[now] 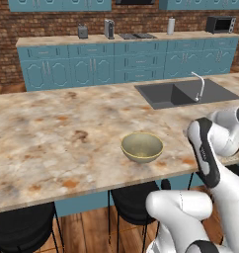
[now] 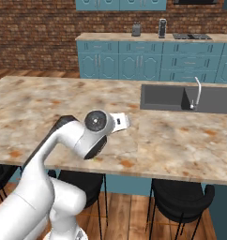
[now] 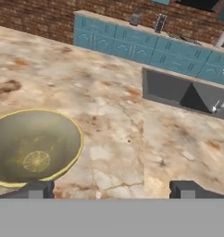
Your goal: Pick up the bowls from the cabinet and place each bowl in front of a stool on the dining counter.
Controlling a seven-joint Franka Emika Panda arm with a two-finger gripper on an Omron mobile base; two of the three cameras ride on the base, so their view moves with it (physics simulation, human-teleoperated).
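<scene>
A tan-yellow bowl point(image 1: 141, 147) stands upright on the dining counter point(image 1: 52, 133) near its front edge, above a black stool point(image 1: 134, 197). In the hand view the bowl point(image 3: 33, 148) lies at the lower left on the marbled counter point(image 3: 132, 115). My gripper point(image 3: 111, 189) is open with nothing between its fingers. Its left fingertip point(image 3: 37, 189) shows just below the bowl's near rim. In the right base view my arm covers the bowl's spot on the counter point(image 2: 181, 136). The cabinet is in view.
A dark inset sink point(image 1: 185, 93) with a faucet point(image 1: 199, 86) lies in the counter to the right of the bowl. More stools point(image 1: 22, 230) point(image 2: 181, 199) stand under the front edge. The wall counter point(image 1: 126, 37) with appliances runs along the brick wall behind.
</scene>
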